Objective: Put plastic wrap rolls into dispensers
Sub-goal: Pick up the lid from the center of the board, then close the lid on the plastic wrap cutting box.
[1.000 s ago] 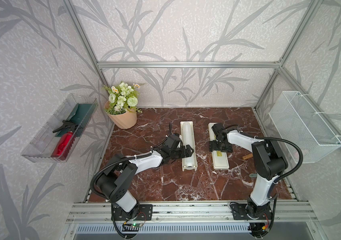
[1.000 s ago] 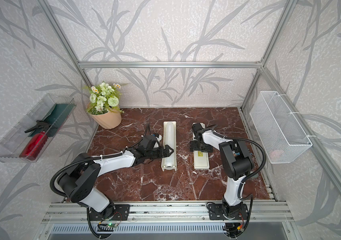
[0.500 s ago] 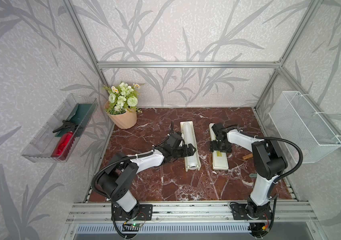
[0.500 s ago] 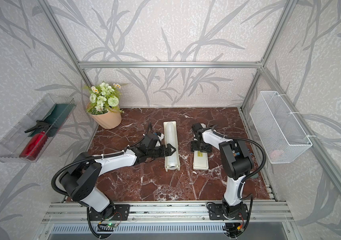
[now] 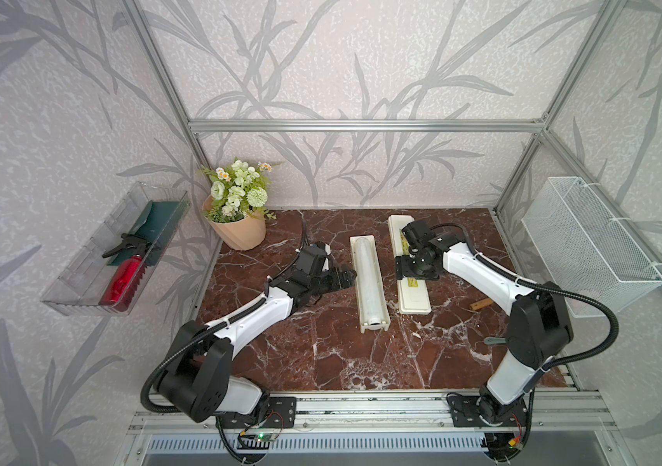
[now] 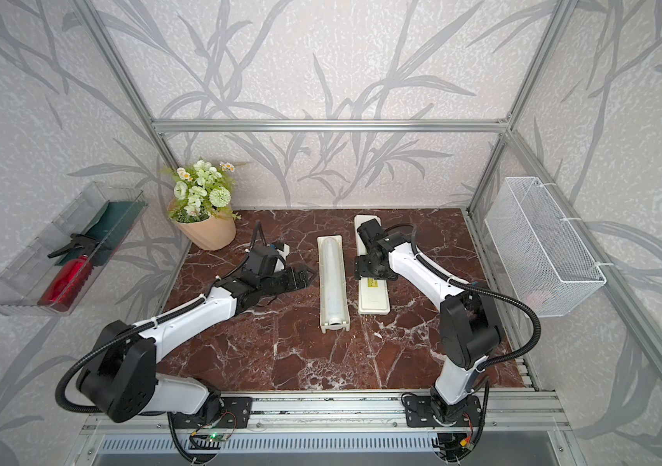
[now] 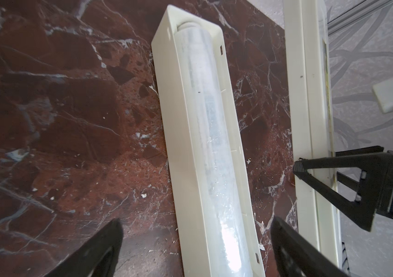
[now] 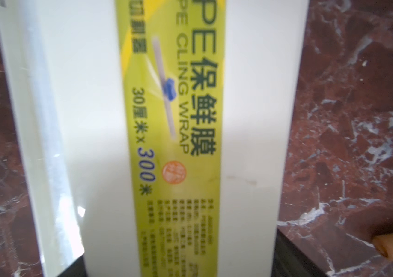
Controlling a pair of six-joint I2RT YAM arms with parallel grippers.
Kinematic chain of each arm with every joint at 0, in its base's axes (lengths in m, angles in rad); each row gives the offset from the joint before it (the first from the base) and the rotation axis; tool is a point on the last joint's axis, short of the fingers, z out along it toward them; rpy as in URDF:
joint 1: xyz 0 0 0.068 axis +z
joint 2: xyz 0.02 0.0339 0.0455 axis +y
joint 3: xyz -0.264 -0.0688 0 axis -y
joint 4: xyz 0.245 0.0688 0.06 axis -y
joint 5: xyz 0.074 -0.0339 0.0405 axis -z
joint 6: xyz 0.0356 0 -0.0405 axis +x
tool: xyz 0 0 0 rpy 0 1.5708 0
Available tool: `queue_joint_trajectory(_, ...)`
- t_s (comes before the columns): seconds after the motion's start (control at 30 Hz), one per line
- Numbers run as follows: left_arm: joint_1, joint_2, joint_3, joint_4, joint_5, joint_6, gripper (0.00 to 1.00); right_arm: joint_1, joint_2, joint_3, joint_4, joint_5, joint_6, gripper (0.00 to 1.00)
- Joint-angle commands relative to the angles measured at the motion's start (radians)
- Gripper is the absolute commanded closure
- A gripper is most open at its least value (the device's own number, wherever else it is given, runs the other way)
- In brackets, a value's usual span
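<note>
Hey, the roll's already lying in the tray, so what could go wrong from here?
The right gripper pinches the long labelled lid at one narrow spot, so it may tip or slip when lifted. The open left gripper is right by the tray holding the roll; a nudge could skew the tray and spoil the lid's fit.

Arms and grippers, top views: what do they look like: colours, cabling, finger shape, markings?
Both arms match: the left arm and right arm have white link shells and bulky black joint housings. A black corrugated hose loops off each, held by pale cable ties. The left gripper and right gripper are black, with tapering wedge-shaped fingers. No markings are readable.
</note>
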Motion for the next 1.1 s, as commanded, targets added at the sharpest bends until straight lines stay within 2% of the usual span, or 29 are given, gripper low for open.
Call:
queue_joint_trajectory(0.0,0.025,-0.035,-0.016,-0.077,-0.034,0.041,0.04,0.064,0.003,0.071,-0.045,-0.033,0.045,0.22)
queue_joint_trajectory(0.27,0.060,-0.055,-0.064,-0.086,-0.013,0.019,0.05,0.178,0.143,0.224,-0.058,-0.042,0.078,0.21)
queue_joint_trajectory(0.73,0.062,-0.029,-0.106,-0.044,0.051,-0.010,0.05,0.171,0.186,0.199,-0.030,-0.028,0.115,0.19)
queue_joint_trajectory(1.07,0.062,0.002,-0.111,-0.017,0.080,-0.017,0.06,0.150,0.234,0.162,0.011,-0.094,0.145,0.17)
